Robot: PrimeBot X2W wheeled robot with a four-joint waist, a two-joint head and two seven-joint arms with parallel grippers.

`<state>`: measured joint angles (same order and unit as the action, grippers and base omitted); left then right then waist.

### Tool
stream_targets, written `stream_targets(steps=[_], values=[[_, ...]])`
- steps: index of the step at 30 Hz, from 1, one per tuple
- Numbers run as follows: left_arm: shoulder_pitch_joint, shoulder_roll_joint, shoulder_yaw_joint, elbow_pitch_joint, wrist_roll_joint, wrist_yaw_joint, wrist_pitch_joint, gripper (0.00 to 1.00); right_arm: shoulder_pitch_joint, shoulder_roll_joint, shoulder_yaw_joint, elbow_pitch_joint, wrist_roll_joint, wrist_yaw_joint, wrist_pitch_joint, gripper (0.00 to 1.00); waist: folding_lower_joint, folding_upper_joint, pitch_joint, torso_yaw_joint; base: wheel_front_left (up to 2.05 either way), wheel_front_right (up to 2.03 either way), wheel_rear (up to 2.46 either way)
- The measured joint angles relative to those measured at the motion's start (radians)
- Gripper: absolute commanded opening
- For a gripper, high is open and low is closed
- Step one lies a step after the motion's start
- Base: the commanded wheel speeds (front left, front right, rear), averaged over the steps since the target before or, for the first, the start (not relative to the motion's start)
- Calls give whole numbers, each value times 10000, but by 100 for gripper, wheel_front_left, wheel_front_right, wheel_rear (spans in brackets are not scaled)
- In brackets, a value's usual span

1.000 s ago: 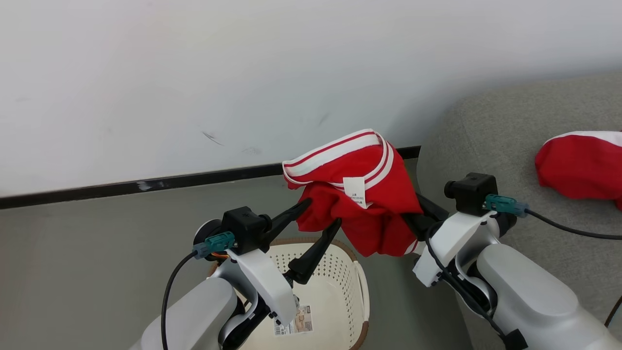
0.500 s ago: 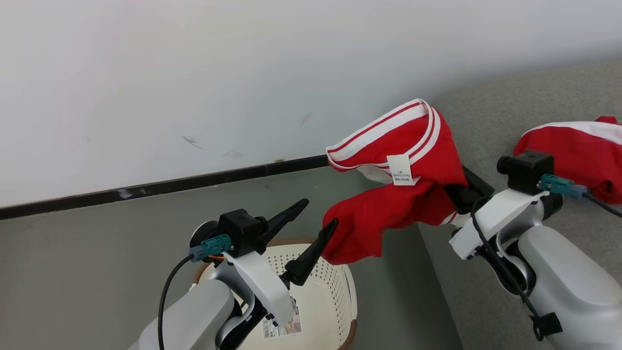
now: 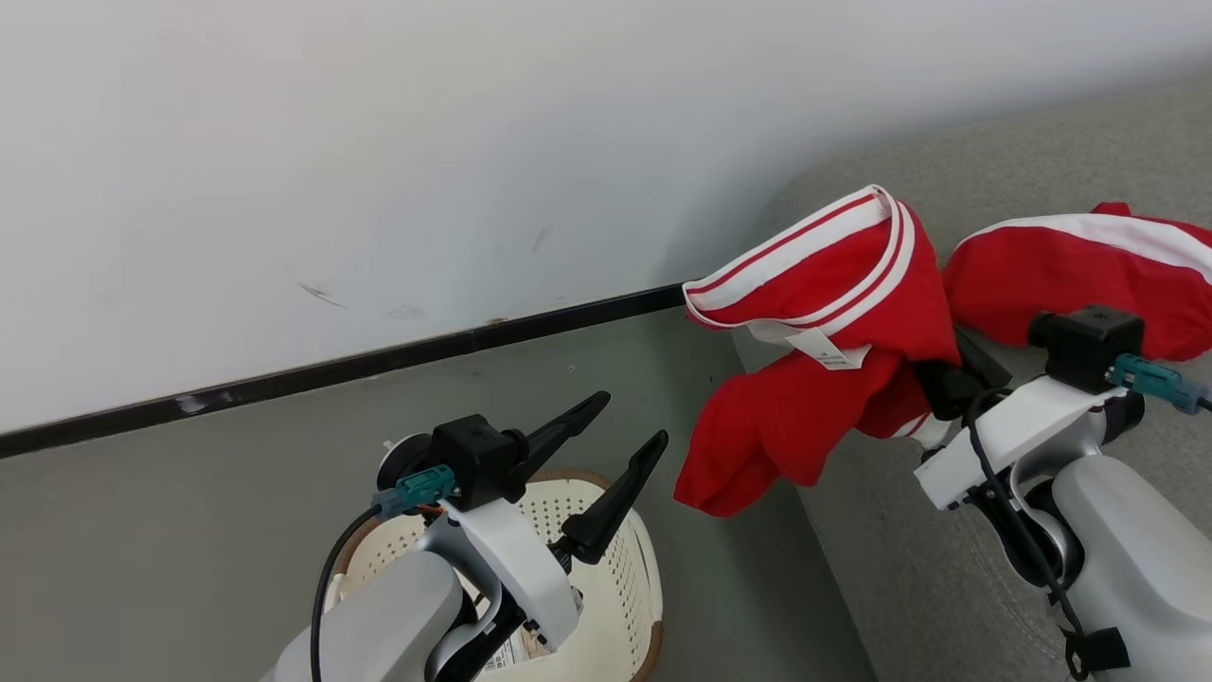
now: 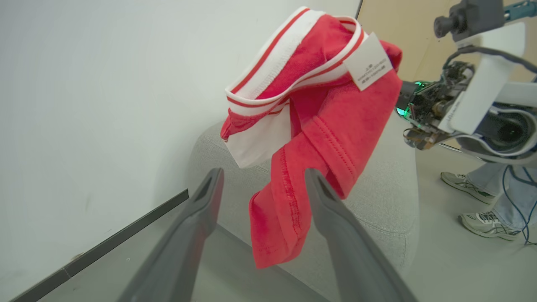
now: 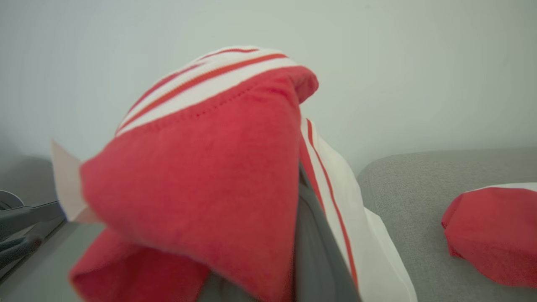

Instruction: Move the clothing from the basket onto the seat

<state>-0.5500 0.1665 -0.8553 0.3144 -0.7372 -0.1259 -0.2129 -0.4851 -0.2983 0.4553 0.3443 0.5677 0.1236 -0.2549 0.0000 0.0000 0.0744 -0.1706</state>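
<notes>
Mid-transfer: carries one red garment (image 3: 833,313) in the right tool (image 3: 937,386), clamped tight on a bunch of its cloth, striped waistband on top and a loose flap hanging below. Holds it in the air at the near edge of the seat (image 3: 1042,142), partly over the cushion and partly over the floor (image 3: 189,530) between the seat and the basket (image 3: 615,587). Leaves the left tool (image 3: 630,419) spread wide and empty above the basket, clear of the cloth. Shows a second red garment (image 3: 1079,275) already lying on the seat, just beyond the held one. Looks like the last carry, going by the bare perforated wall of the basket, and close to done.

Calls next for swinging the right tool further over the cushion, far enough to bring the hanging flap clear of the edge, then lowering and parting the jaws to drop the cloth flat on the seat, not down its side. Needs care not to drag the garment already placed, and to free any fabric snagged on the tool. Notes a person's feet (image 4: 465,186) on the floor past the seat, well apart from the work.
</notes>
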Motion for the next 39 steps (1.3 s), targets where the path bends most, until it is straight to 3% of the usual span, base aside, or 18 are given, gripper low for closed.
stream_targets(steps=[25, 39], values=[[20, 201, -364, -50, 176, 0, -42, 100, 1685, 88, -2234, -1365, -472, 0, 0, 0, 1, 0, 260, -1662, 0, 0, 0], [16, 410, -320, -104, 265, 0, -86, 100, 2008, 355, -2759, -1806, -587, 0, 0, 0, 0, 0, 531, -2467, 0, 0, 0]])
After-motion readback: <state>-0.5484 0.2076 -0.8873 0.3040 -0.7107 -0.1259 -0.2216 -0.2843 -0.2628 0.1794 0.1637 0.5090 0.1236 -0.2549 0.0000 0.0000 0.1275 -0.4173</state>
